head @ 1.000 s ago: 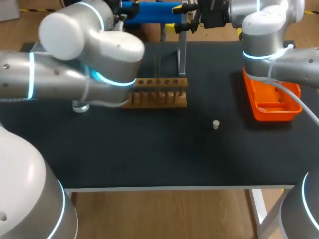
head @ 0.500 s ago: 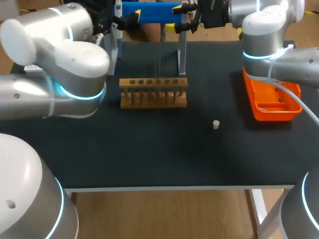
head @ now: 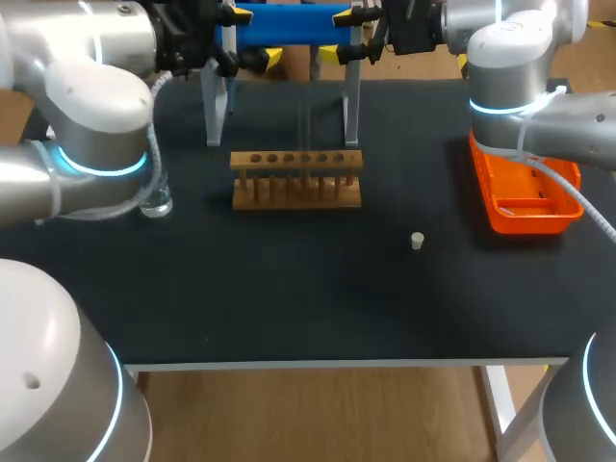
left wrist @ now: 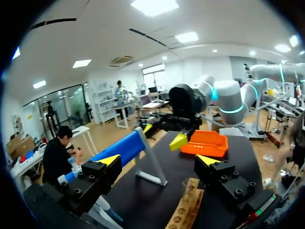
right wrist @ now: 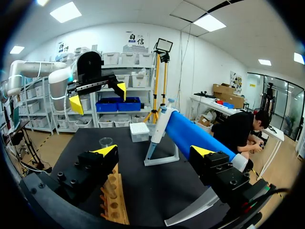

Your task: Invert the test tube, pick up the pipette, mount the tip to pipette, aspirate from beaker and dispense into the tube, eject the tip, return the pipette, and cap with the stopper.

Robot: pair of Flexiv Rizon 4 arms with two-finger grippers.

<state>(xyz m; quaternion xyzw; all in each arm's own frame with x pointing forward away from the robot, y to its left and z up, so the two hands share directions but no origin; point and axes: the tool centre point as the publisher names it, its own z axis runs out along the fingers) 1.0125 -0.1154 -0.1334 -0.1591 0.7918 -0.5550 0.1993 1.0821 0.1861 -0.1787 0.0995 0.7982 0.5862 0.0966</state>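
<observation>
Bench (head: 289, 308) is matte black and the near half is bare. Going near to far:

- Stopper (head: 417, 241): small pale plug, lying loose right of middle, well apart from everything else.
- Rack (head: 296, 179): light wood with a single row of holes, set mid-bench. A clear glass test tube (left wrist: 186, 190) stands upright in it.
- Beaker (head: 155, 200): clear glass, near the left edge, partly behind the left arm's elbow.
- Tray (head: 525, 202): orange plastic, shallow and rectangular, at the right edge. The right arm's cable hangs over it.
- Pipette (head: 289, 24): slim white-and-blue tool hanging upright at the left end of a white A-frame stand (head: 351, 106) along the far edge.
- Small white box (right wrist: 139, 131): sits left of the stand, near the beaker.

Left claw (left wrist: 158, 160) is at the left end of the stand's blue bar. Its fingers are spread wide and hold nothing. The blue bar passes just beside one fingertip, and a stand leg is ahead.

Right claw (right wrist: 153, 151) is at the right end, also spread and holding nothing, with the bar running past one finger.

The two claws face each other along the bar.
</observation>
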